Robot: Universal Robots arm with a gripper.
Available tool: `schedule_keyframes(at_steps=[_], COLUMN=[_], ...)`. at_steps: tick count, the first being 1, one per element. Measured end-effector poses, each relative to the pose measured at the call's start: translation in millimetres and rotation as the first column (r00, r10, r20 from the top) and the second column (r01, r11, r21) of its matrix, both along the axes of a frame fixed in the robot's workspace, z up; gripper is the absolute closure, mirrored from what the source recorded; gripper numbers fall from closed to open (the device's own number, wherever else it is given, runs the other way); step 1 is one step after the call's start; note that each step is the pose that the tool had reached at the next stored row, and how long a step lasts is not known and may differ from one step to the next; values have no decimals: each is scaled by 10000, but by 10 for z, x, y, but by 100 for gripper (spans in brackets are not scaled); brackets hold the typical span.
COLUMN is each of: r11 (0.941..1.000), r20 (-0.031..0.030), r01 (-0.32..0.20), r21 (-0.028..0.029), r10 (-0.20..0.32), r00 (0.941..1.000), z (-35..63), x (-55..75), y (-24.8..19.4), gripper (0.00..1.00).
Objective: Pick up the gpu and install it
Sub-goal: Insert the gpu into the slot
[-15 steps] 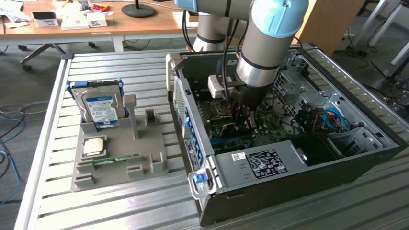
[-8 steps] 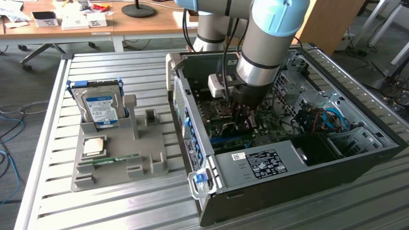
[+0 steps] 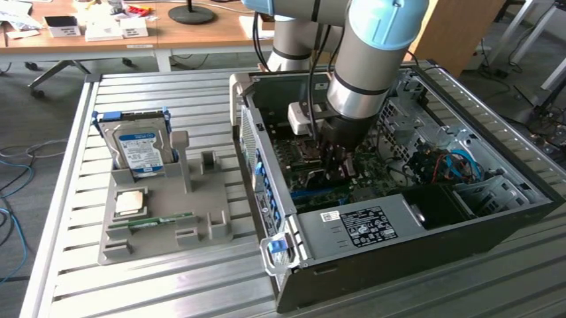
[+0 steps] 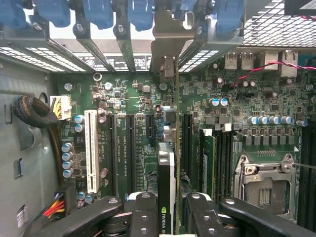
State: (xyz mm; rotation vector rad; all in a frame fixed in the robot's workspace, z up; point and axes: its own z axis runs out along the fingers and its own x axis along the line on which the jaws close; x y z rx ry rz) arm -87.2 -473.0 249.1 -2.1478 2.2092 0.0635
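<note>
Wrist view, nearest first: the black fingers (image 4: 143, 217) are clamped on the gpu (image 4: 167, 187), one on each flat side of the card. The card stands on edge, its green board and NVIDIA-marked dark shroud seen from above, directly over the motherboard (image 4: 148, 123). It runs along the black expansion slots, between the white PCI slot (image 4: 91, 148) and the RAM slots (image 4: 207, 163). Whether its edge is seated in a slot, cannot tell. Its silver end bracket (image 4: 170, 44) lies against the rear slot openings, under the blue retention clips (image 4: 98, 12). The empty CPU socket (image 4: 266, 182) lies off to one side.

Exterior view: the gripper (image 3: 340, 156) reaches down into the open PC case (image 3: 415, 265) on the slatted table (image 3: 159, 278). On the exterior view's left, a grey holder (image 3: 168, 218) carries a hard drive (image 3: 140, 149), a CPU (image 3: 130, 202) and a RAM stick (image 3: 164, 220).
</note>
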Motion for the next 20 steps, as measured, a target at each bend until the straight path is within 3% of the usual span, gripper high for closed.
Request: schedule_keyframes(at_steps=[12, 17, 20], r11=[10000, 9999, 9999], r20=[0, 1, 1], r01=[18, 28, 37], r21=[-12, -158, -162], r10=[-18, -28, -37], r00=[10000, 10000, 10000], z=[-1, 6, 6], x=[12, 13, 14], y=[0, 9, 17], gripper=[73, 73, 73])
